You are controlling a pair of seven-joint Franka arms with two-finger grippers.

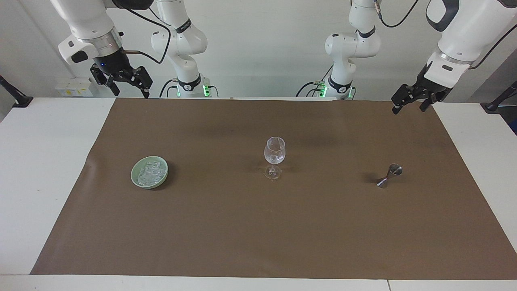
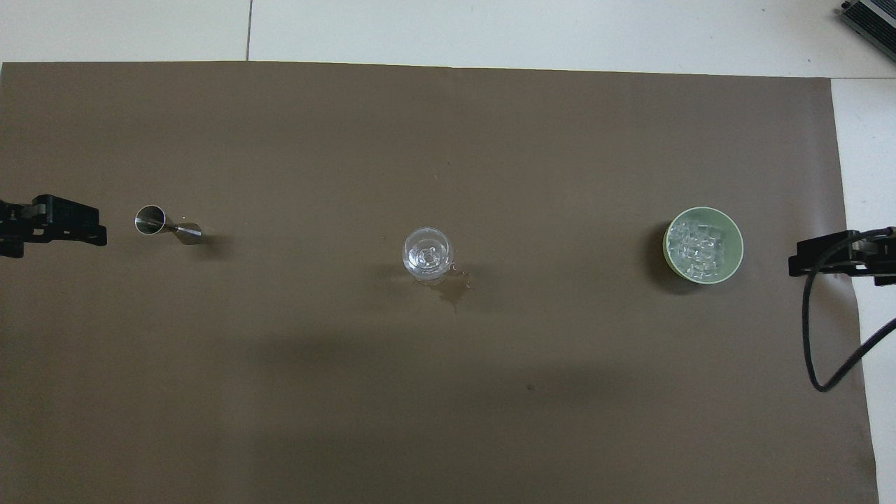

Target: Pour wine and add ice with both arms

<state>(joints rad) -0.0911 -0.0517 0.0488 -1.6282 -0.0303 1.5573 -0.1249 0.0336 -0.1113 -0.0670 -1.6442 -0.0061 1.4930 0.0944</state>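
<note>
A clear stemmed wine glass (image 1: 274,155) (image 2: 428,254) stands upright mid-mat; something glassy shows in its bowl. The ice (image 1: 150,173) (image 2: 697,246) fills a pale green bowl (image 1: 137,182) (image 2: 735,241) toward the right arm's end. A steel jigger (image 1: 389,176) (image 2: 166,224) stands toward the left arm's end. Wine itself is out of view. My right gripper (image 1: 128,87) (image 2: 805,257) hangs open and empty, high over the mat's edge at its own end. My left gripper (image 1: 408,108) (image 2: 84,227) hangs open and empty over the mat's edge at its end.
A brown mat (image 1: 258,234) (image 2: 448,406) covers most of the white table (image 1: 44,161). A small wet stain (image 2: 453,295) marks the mat beside the glass foot. A black cable (image 2: 815,336) loops down from the right wrist.
</note>
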